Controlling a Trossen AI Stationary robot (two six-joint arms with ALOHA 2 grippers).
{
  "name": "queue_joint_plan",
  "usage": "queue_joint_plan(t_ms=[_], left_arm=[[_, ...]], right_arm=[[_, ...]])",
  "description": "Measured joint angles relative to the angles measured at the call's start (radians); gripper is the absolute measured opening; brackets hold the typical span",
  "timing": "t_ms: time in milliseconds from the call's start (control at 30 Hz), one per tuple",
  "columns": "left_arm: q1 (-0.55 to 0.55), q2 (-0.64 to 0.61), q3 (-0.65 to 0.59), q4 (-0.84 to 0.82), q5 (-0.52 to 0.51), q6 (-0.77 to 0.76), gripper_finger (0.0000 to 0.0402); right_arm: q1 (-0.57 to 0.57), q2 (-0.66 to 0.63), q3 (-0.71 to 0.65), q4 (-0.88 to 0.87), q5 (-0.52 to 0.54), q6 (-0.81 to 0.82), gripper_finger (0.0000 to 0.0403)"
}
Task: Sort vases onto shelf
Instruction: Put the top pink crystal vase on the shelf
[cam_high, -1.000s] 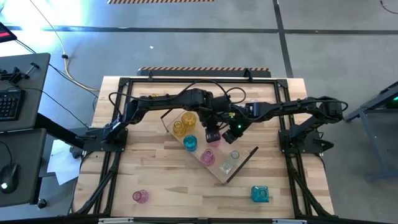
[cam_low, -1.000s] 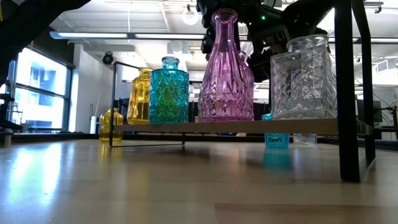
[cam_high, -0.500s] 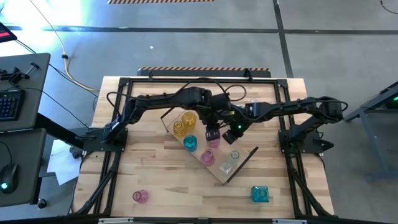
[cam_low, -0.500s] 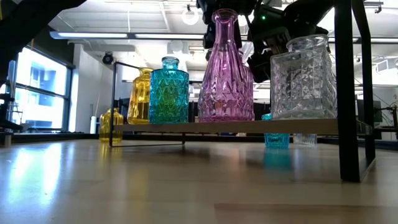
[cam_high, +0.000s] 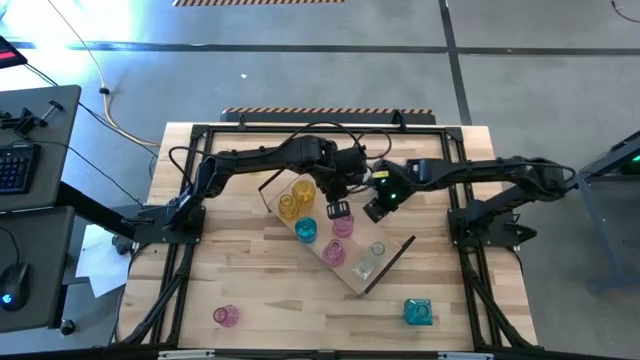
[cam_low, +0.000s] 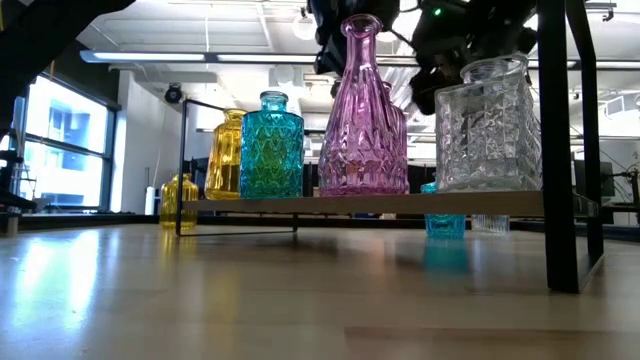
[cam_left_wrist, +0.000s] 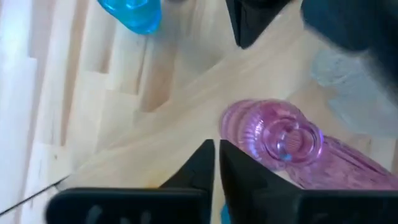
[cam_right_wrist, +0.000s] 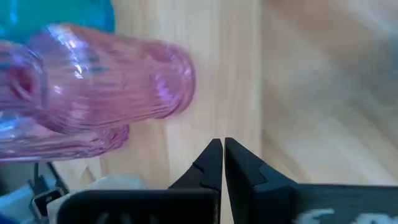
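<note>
The shelf (cam_high: 386, 268), a light-wood board on a black frame, lies slantwise mid-table. On it stand two amber vases (cam_high: 294, 198), a teal vase (cam_high: 306, 230), two pink vases (cam_high: 342, 227) and two clear vases (cam_high: 366, 267). In the low view a tall pink vase (cam_low: 363, 115) stands between a teal one (cam_low: 271, 145) and a clear one (cam_low: 487, 125). My left gripper (cam_high: 338, 208) is shut, above the shelf just beyond a pink vase (cam_left_wrist: 280, 134). My right gripper (cam_high: 374, 211) is shut, to that vase's right (cam_right_wrist: 112, 87).
A loose pink vase (cam_high: 226, 315) lies near the table's front left, and a teal vase (cam_high: 418, 312) stands at the front right. A black frame rail (cam_high: 320, 128) runs along the table's far edge. Bare wood shows left of the shelf.
My right gripper has drawn back from the pink vase toward the table's right and far side and has risen a little. My left gripper has shifted slightly toward the far edge. The vases on the shelf have stayed in place.
</note>
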Motion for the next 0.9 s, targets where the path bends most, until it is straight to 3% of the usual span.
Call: queue_joint_plan(t_ms=[567, 733, 900], left_arm=[[0.031, 0.003, 0.000, -0.041, 0.043, -0.002, 0.0000], [0.031, 0.021, -0.002, -0.043, 0.044, -0.025, 0.0000], [0.028, 0.049, -0.001, -0.035, 0.045, -0.041, 0.0000]], right_arm=[[-0.012, -0.535, 0.000, -0.026, 0.361, 0.063, 0.0000], [-0.012, -0.633, 0.000, -0.027, 0.382, 0.068, 0.0000], [-0.012, -0.647, 0.000, -0.033, 0.386, 0.065, 0.0000]])
